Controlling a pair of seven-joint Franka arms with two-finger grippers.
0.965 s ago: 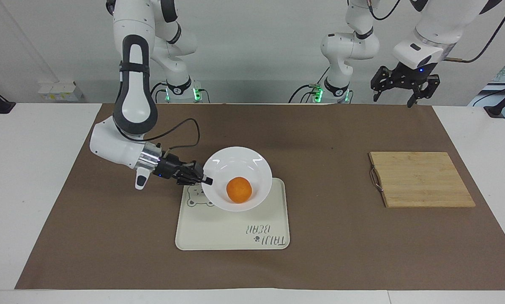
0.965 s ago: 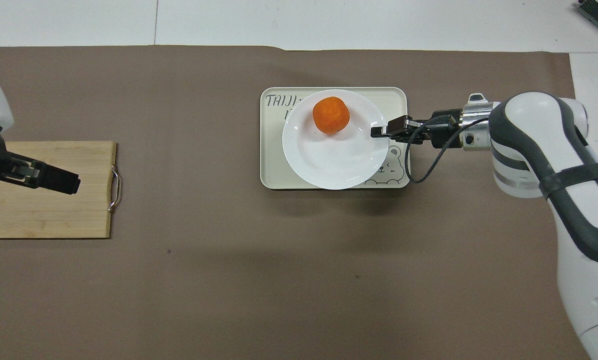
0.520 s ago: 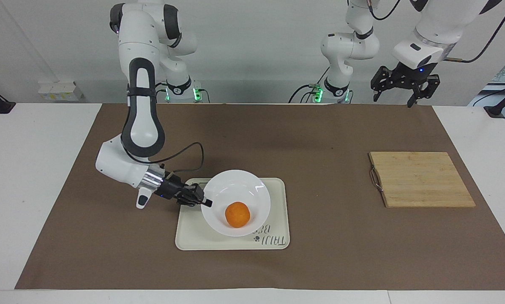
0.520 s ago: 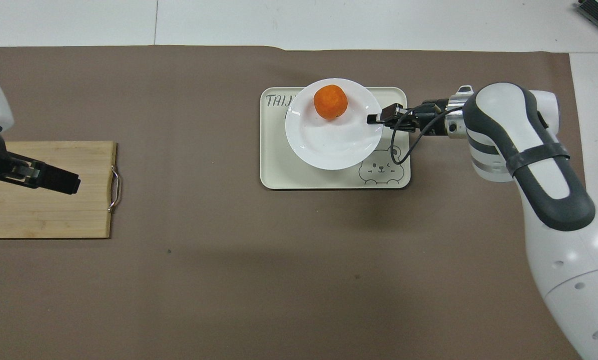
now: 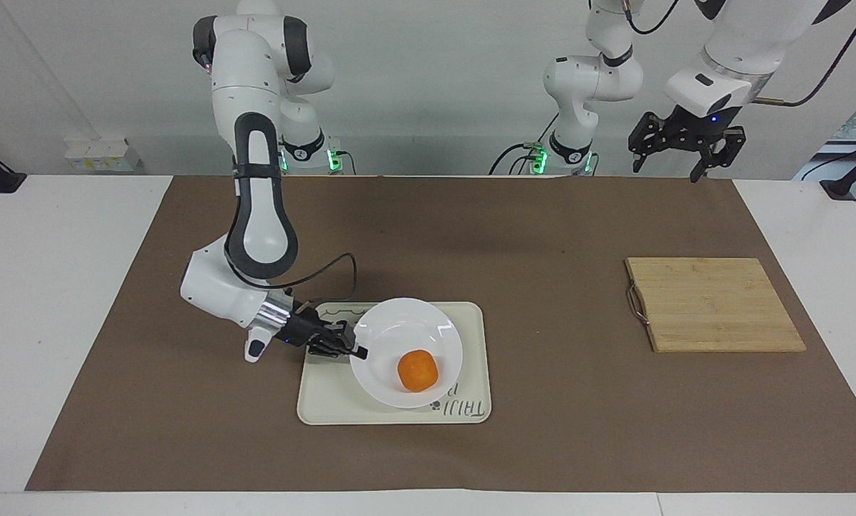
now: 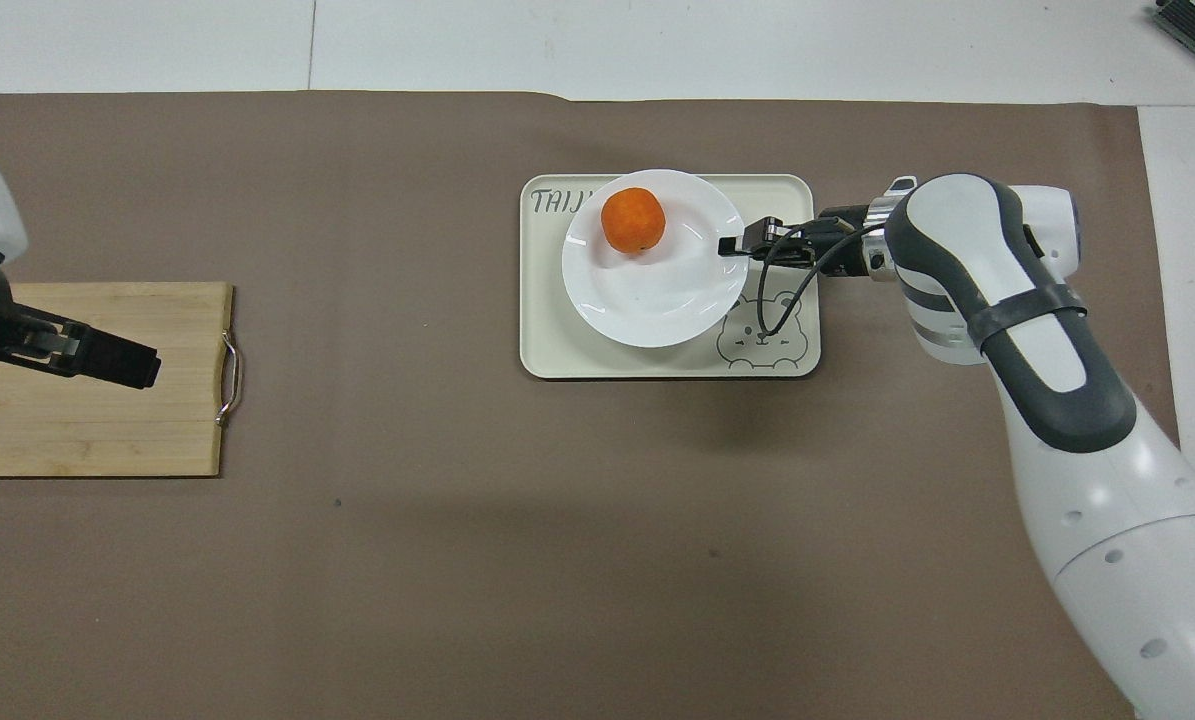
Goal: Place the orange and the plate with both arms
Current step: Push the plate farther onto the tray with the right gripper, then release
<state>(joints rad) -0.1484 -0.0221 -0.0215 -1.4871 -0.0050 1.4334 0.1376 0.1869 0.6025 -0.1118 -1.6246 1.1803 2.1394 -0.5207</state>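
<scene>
The right arm's black two-finger gripper (image 5: 356, 350) was clamped on the rim of the round glossy white plate (image 5: 399, 331), which sat low over the rectangular cream bear-printed tray (image 5: 470, 373). Just past its fingertips, the small round orange (image 5: 417, 370) lay in the plate. Apparently only release remained. The left gripper (image 5: 685, 147) waited open above the bamboo cutting board (image 5: 714, 304).

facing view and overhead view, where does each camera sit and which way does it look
Facing view: high across the table, looking at the robots; right arm shows nearly whole, left arm only its lower part, right tool shut on the round white plate, left tool open, waiting.
Overhead view: above the robots' end, looking steeply down; right arm and left tool show.
Both share the small orange fruit, cream bear tray and bamboo board.
</scene>
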